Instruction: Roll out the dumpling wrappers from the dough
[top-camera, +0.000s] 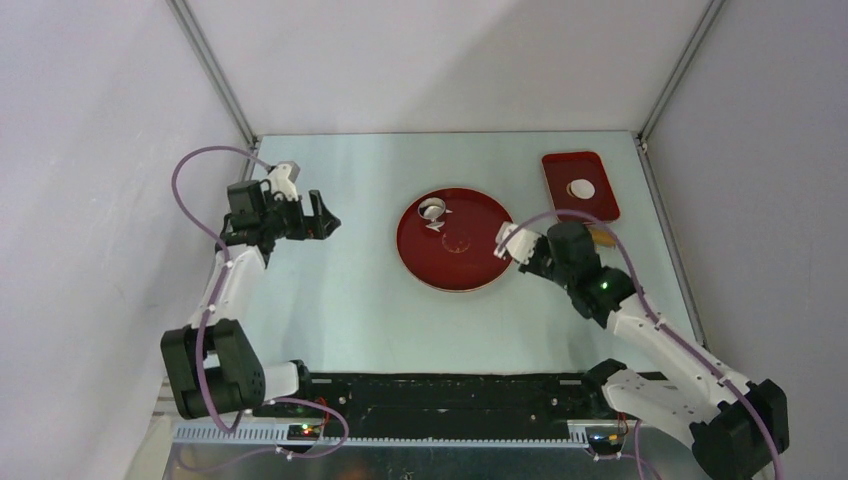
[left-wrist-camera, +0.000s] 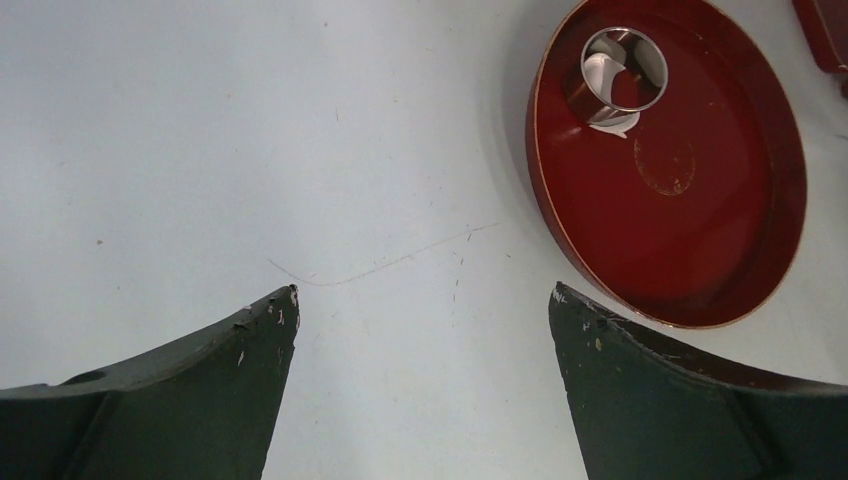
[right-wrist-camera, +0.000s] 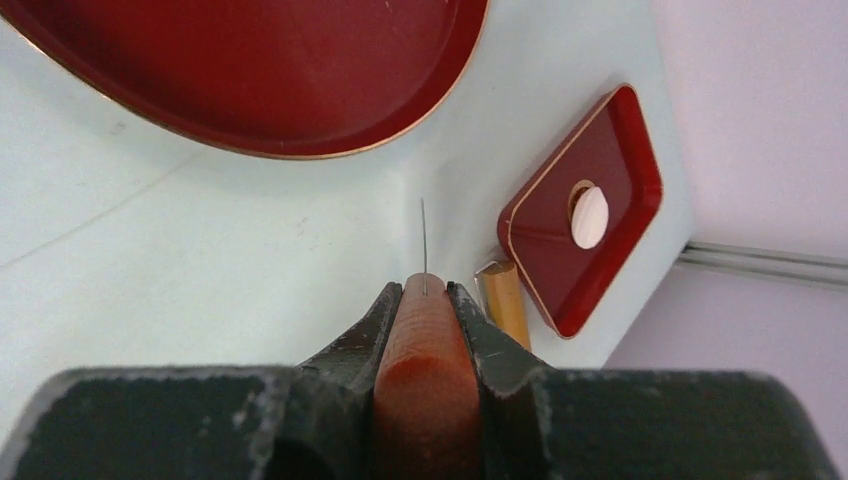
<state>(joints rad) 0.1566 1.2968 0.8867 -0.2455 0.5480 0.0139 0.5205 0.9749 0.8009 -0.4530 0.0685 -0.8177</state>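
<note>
A round dumpling wrapper lies on the small red rectangular tray at the back right, and it also shows in the right wrist view. Curled white dough scraps lie in and beside the shiny ring cutter on the round red plate. My left gripper is open and empty over bare table, left of the plate. My right gripper is shut on a reddish wooden handle with a thin needle at its tip, by the plate's right rim.
A light wooden rolling pin lies on the table between my right gripper and the red tray. The table ends at walls close behind and right of the tray. The ring cutter stands at the plate's back left.
</note>
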